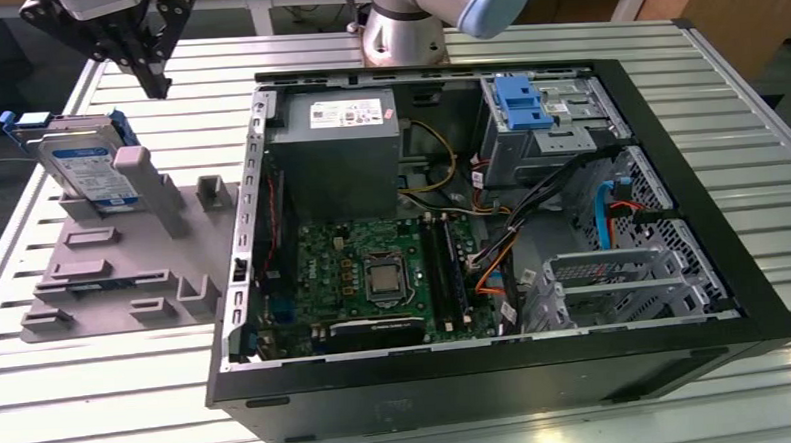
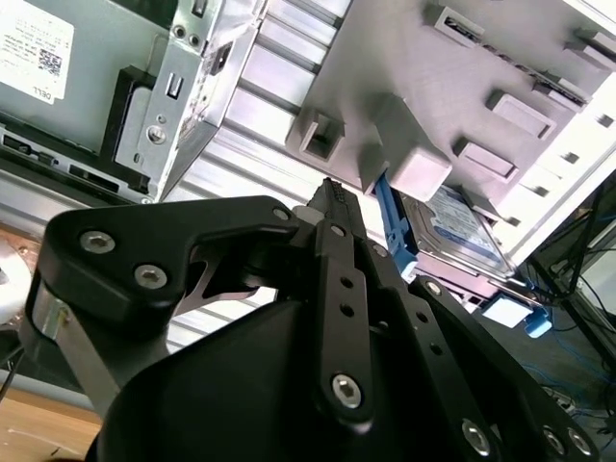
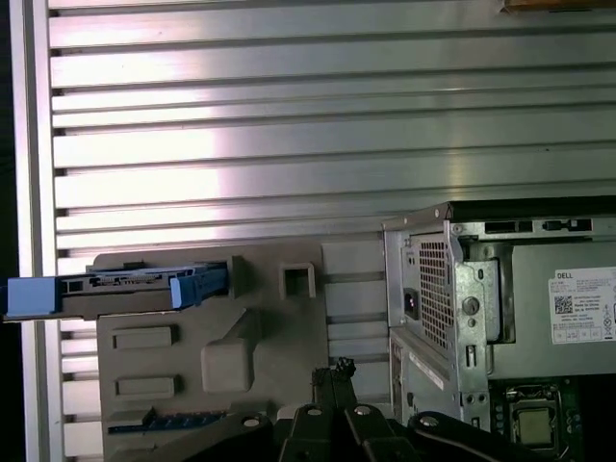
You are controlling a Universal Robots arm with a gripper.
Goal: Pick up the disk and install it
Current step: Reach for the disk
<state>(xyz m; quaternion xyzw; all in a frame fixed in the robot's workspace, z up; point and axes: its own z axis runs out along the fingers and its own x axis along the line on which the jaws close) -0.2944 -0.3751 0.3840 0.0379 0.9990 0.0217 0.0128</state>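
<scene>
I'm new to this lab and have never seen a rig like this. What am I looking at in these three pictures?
This is one robot arm with a black two-fingered gripper. The exterior view comes from a camera off the arm, looking down at a slatted metal table. The two wrist views come from cameras riding on the arm, so the gripper's black linkage shows in both. On the table lie an open computer case and a grey fixture block. The disk, a silver drive in a blue frame, stands on edge in that block. The gripper hangs in the air near the block, shut and holding nothing.
</scene>
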